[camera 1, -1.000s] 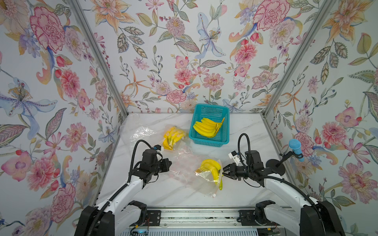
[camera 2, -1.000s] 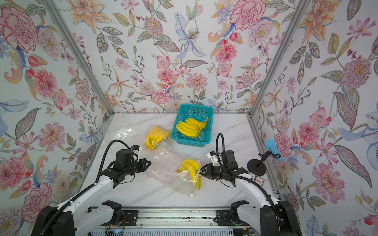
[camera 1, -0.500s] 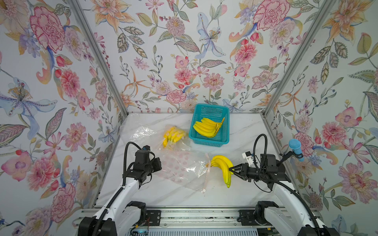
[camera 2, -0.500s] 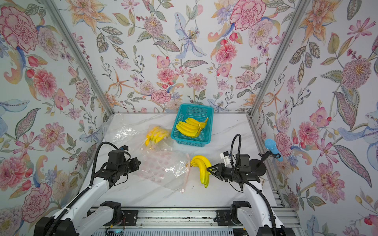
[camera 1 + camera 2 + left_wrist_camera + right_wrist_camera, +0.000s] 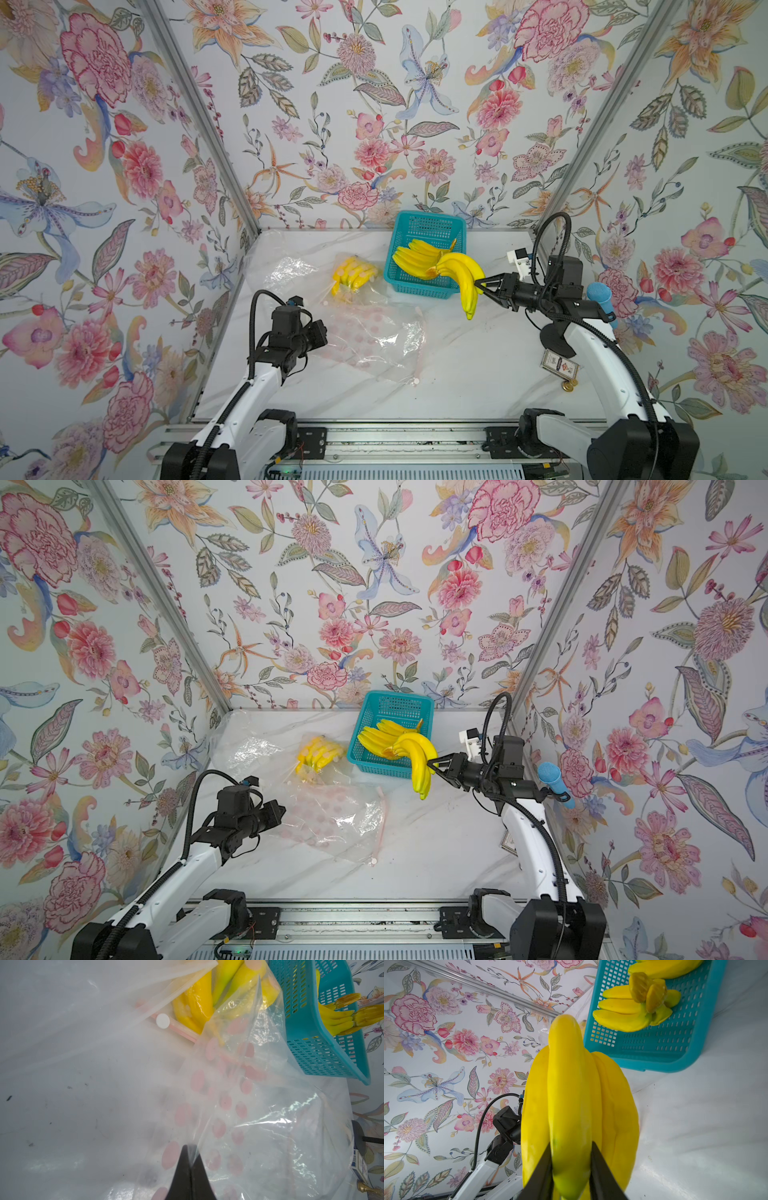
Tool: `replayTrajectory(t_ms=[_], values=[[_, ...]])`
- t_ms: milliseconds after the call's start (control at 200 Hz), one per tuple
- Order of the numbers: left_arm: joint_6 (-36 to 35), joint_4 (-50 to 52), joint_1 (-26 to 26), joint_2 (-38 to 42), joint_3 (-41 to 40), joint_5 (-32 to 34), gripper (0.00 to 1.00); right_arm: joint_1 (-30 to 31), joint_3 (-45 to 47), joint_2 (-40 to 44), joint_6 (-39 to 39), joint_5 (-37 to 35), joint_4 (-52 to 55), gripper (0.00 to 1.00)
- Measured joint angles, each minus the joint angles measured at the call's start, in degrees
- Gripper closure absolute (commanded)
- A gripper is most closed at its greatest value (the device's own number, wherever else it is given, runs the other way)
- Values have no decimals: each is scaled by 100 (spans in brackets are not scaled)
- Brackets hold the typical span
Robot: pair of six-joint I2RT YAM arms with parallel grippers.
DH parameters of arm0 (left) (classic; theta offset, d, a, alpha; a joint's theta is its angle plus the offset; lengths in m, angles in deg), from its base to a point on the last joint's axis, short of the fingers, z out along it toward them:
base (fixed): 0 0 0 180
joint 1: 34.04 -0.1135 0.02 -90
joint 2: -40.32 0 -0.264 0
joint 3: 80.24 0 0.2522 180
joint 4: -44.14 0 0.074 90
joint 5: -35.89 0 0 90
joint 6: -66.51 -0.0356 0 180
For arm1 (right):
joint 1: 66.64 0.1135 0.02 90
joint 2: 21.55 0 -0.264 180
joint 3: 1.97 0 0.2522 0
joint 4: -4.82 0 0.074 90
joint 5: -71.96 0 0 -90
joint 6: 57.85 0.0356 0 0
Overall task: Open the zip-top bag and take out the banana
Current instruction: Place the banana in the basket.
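The zip-top bag (image 5: 374,340) (image 5: 336,820), clear with pink dots, lies flattened and empty on the marble table's middle. My left gripper (image 5: 322,332) (image 5: 280,810) is at the bag's left edge. In the left wrist view the left gripper (image 5: 190,1147) is shut on a pinch of the bag's film (image 5: 259,1115). The banana (image 5: 465,278) (image 5: 419,762), a yellow bunch, hangs in the air by the basket's front right corner. My right gripper (image 5: 482,286) (image 5: 434,766) (image 5: 571,1159) is shut on one banana (image 5: 571,1095) of the bunch.
A teal basket (image 5: 415,286) at the back holds another banana bunch (image 5: 411,257). Left of it lies a second bag with bananas (image 5: 353,274) and a crumpled clear bag (image 5: 286,266). A blue-topped stand (image 5: 598,299) and a small card box (image 5: 559,365) sit by the right wall.
My right gripper pulled the banana bunch out of the bag, lifted it and carried it right and back toward the basket. My left gripper drew the bag leftward; the bag now lies empty.
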Motion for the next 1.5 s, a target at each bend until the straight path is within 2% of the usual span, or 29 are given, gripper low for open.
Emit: replayTrajectory(t_ms=[350,440,500,540,545,550,560,575,681,836,996,1161,1261,1386,1501], values=[[302,-203,0,334,-396,-367,100,87,-3838,-4356,216,-339,-442,72],[396,-243,0,374,-426,-476,100,164,-4664,-5298,297,-363,-378,69],[442,-245,2,400,-426,-544,100,223,-5075,-5772,350,-365,-317,64],[472,-247,2,420,-426,-590,100,267,-5250,-6002,417,-363,-286,38],[476,-247,2,422,-426,-597,100,275,-5276,-6037,431,-363,-271,19],[479,-247,2,422,-426,-599,100,280,-5292,-6052,424,-361,-264,10],[485,-247,2,428,-426,-603,100,289,-5329,-6096,411,-358,-251,2],[498,-245,2,435,-426,-616,100,302,-5366,-6148,450,-356,-240,0],[542,-247,2,468,-426,-717,100,369,-5464,-6264,487,-247,-184,0],[632,-345,33,439,-446,-793,100,398,-5342,-5836,262,-352,-28,0],[892,-745,490,164,-520,-824,100,431,-4433,-4411,-393,-938,468,0],[1416,-1333,1364,-125,-592,-605,100,918,-2647,-1932,-1032,-1770,549,0],[1786,-1803,1832,-310,-625,-376,100,1360,-1362,-597,-1126,-1937,527,0],[2041,-2264,2310,-782,-584,-175,100,1537,188,352,-933,-2181,903,0],[2039,-2310,2485,-1204,-385,-111,100,1565,1349,1040,-728,-2638,1650,0]])
